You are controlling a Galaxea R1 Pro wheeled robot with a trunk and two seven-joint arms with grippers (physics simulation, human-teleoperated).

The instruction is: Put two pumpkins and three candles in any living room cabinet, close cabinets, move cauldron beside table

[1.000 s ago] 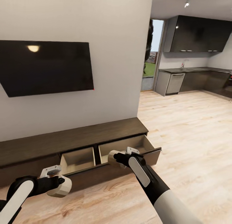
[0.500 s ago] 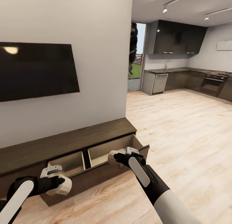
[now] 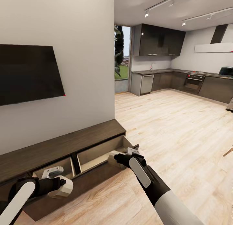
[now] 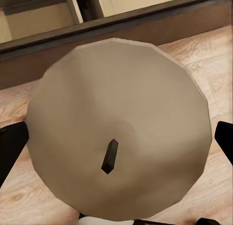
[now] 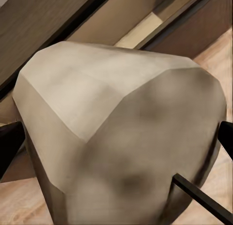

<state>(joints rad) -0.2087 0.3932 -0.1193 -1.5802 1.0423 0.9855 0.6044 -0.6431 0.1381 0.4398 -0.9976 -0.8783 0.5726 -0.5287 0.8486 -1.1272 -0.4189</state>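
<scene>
Candles stay clamped in my left gripper (image 3: 60, 190) and right gripper (image 3: 114, 159) while the view has swung right, sliding the open cabinet (image 3: 64, 147) toward lower left.

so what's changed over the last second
The head view has swung right, sliding the cabinet and TV leftward and revealing more kitchen; the things themselves did not move. Both drawers stay open, and each gripper, left and right, still holds its candle.

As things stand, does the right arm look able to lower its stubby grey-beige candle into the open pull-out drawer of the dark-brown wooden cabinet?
Probably yes: the right gripper holds its candle over the open drawer, with nothing visibly in the way.
</scene>
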